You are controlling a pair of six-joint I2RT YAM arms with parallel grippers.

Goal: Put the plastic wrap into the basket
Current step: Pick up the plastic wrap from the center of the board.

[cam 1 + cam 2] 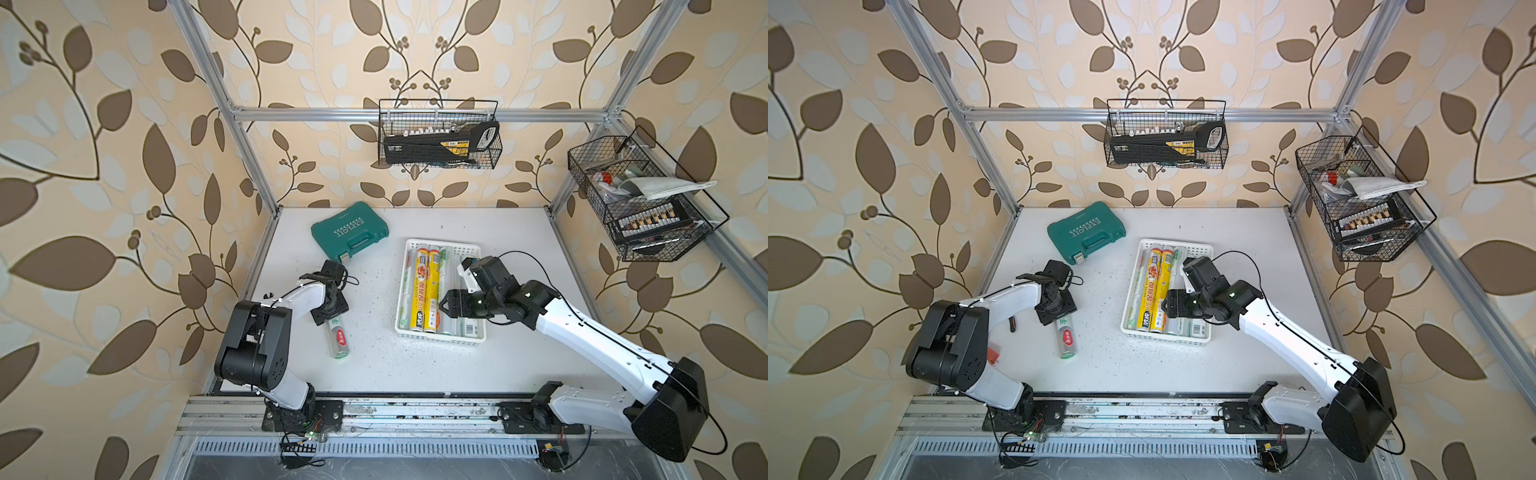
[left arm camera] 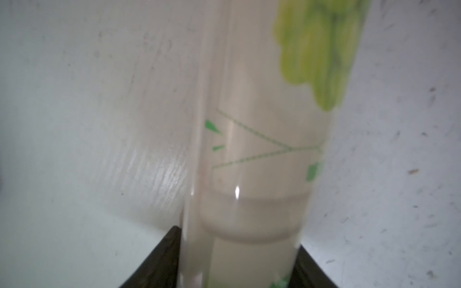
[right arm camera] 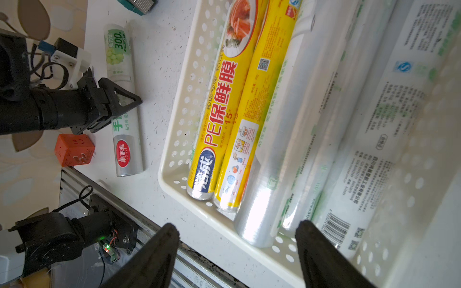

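The basket [image 1: 436, 336] under my wide, empty right jaws holds the other rolls [image 1: 424, 286]; the last roll [image 1: 340, 338] lies between my left jaws, grip uncertain.

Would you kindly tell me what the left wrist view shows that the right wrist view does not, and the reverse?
Left wrist only: the dashed green V printed on the silvery-white roll, close up. Right wrist only: the white basket, yellow rolls, orange socket cube, open right claw. Both: that grape-printed roll on the speckled table, left claw fingers against it.
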